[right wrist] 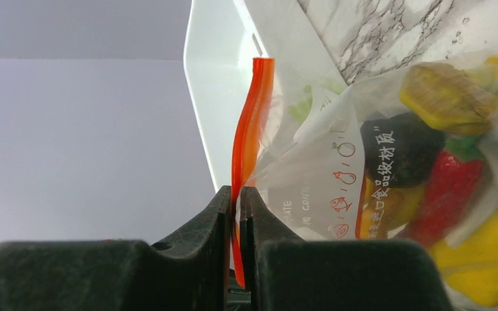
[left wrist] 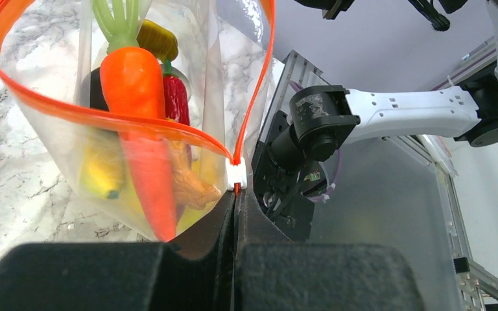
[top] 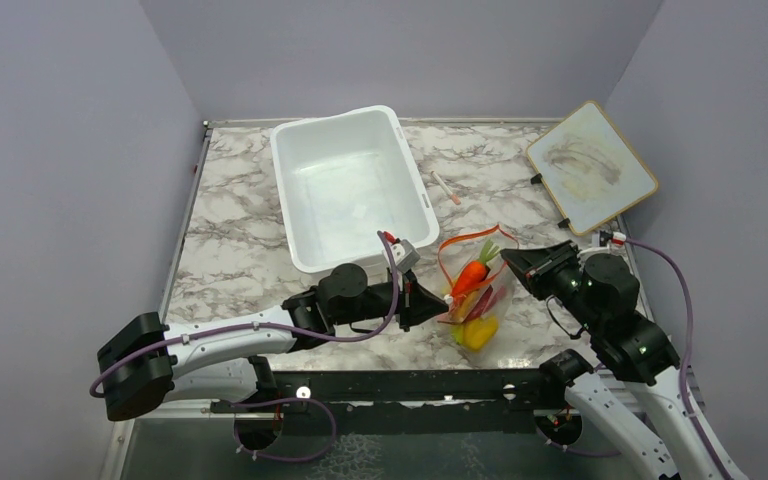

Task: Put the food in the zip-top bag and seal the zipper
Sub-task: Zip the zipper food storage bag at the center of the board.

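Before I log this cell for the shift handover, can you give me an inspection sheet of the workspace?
Surface: marble table, white with grey veins.
Job's things: zip-top bag held by the left tool, with carrot, red chili and yellow pieces inside; zipper mouth gaping open.
Clutter: white tub, whiteboard, small stick beside the tub.
Grippers: left tool shut on the zipper by its white slider; right tool slightly open around the zipper's other end.
Cables: purple cable along the left arm, another along the right.
Surroundings: plain lavender walls; nothing else seen.
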You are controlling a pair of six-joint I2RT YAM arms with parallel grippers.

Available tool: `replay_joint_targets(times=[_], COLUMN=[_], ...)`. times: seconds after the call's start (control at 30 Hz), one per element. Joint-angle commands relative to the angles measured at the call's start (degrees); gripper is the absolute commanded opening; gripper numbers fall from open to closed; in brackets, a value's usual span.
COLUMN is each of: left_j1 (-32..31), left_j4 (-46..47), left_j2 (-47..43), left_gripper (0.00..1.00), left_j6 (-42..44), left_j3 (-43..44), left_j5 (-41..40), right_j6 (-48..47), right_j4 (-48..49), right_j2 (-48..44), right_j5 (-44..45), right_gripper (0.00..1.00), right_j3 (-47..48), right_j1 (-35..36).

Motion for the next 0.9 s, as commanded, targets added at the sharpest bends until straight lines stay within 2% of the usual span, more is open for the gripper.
replay_joint_targets(times=[0.0, 0.1, 0.17, 0.23, 0.3, 0.47, 0.63, 0.87], left_j1=[-0.4, -0.3, -0.4, -0.4, -0.4, -0.4, -0.3, -0.3], left_j4=[2.0, 1.8, 1.1, 0.9, 0.9, 0.7, -1.9, -8.2], left_j2=[-1.4, -1.2, -0.7, -0.4, -0.4, -1.0, -0.1, -2.4], left_gripper=[0.0, 0.0, 0.0, 0.0, 0.0, 0.0, 0.0, 0.0], left_j6=[2.4, 3.0, 3.6, 4.0, 4.5, 6.8, 10.7, 19.7], left_j3=[-0.7, -0.5, 0.0, 0.3, 0.5, 0.6, 2.7, 6.9], left_j5=[-0.8, -0.2, 0.4, 0.9, 1.4, 1.8, 3.7, 2.5], right_j6=[-3.2, -8.9, -17.0, -23.4, -29.6, -44.7, -64.8, -80.9], right_j4=[0.4, 0.9, 3.9, 2.9, 1.2, 2.1, 6.2, 2.7], right_j2=[-0.6, -0.3, 0.0, 0.8, 1.5, 0.5, -0.1, 2.1], right_j5=[2.2, 1.2, -1.1, -1.6, -1.6, -4.3, -17.3, -23.3], right_gripper=[0.15, 0.24, 0.36, 0.48, 0.52, 0.53, 0.52, 0.5], right_j3=[2.6, 3.3, 3.1, 4.3, 6.2, 8.8, 11.3, 17.3], right_j1=[-0.1, -0.1, -0.1, -0.1, -0.1, -0.1, -0.1, -0.1])
